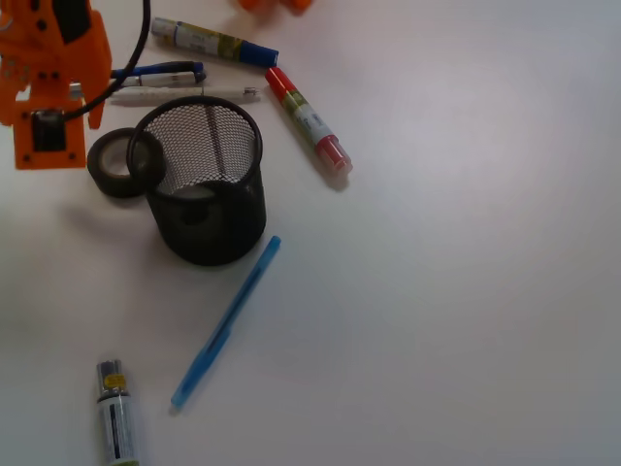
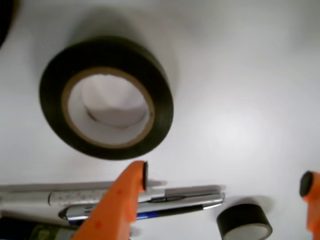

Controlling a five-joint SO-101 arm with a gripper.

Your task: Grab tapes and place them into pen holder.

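A black tape with a pale inner core lies flat on the white table, large in the wrist view; from the front this tape sits just left of the pen holder, touching or nearly touching its wall. A second black tape lies beyond the pens, below the gap between my fingertips. My gripper hovers open with nothing held; from the front the gripper is at the upper left, above the first tape. A pale shape shows low inside the mesh cup; I cannot tell what it is.
Two pens lie side by side under my left finger. Behind the cup lie a blue-capped marker and a red marker. A blue pen and a small yellow-capped marker lie in front.
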